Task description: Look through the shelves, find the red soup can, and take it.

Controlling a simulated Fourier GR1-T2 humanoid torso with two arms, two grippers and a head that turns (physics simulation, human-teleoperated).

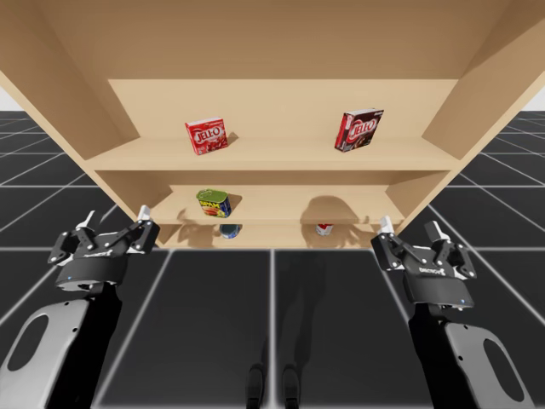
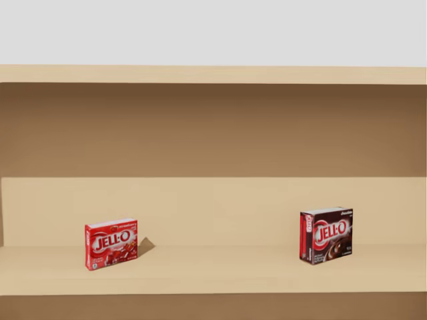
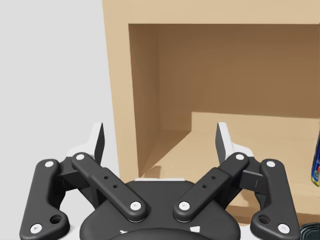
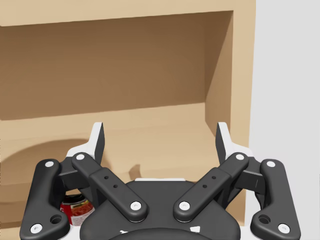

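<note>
- While my head faces the upper board of the shelf unit, the head view takes in two boxes standing upright on it. A red box stands toward the left and a dark brown box toward the right, well apart.
- From the high view, the board below carries a green-labelled can, upright on its left half.
- On the lowest level a blue can sits just below the green-labelled can, mostly hidden by the board's front edge.
- The red soup can stands on that same lowest level, right of the middle and well apart from the blue can. Only part of it peeks out under the board's edge.
- In the right wrist view a can with a red label and a dark top shows ahead of the gripper, partly behind one finger's linkage. It is probably that same can, though too little of it shows to be sure.
- The left gripper hovers in front of the unit's left end, its fingers spread wide with nothing between them. Its wrist view looks along it at the unit's left side wall and inner corner.
- The right gripper hovers in front of the unit's right end, fingers likewise spread wide and empty. It is near the red soup can but apart from it.
</note>
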